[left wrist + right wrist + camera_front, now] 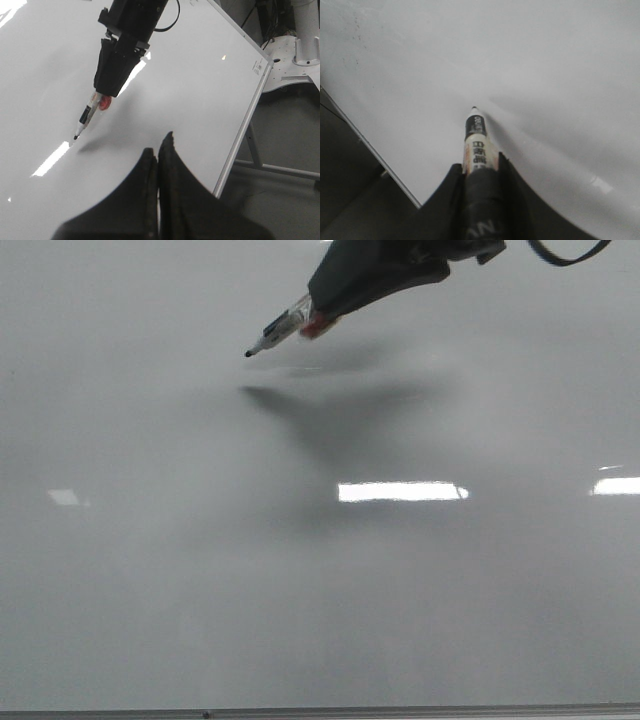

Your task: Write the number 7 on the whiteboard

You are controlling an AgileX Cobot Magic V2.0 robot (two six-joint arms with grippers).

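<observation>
Inspection finding: no writing is present. The whiteboard (200,590) fills the front view, and its surface shows only shadows and bright rectangular light reflections at centre right and far right; no black line of the number 7 appears in any of the three views. The task is judged not yet begun on the board.

The right gripper (330,312) enters from the upper centre of the front view with its fingers clamped on a marker (280,332), whose barrel slopes down toward the left. The dark tip sits in the upper left-centre of that frame. A gap separates the tip from its shadow below, which suggests it stands just off the board rather than touching; contact cannot be confirmed. The right wrist view shows the barrel seated between the two fingers, nib uncapped and pointing at the bare board.

The left gripper (158,150), at the lower centre of its own view, has its fingers pressed together on nothing and plays no part.

Remaining, by judgement: the whole figure, namely touchdown, top bar, then stem.
</observation>
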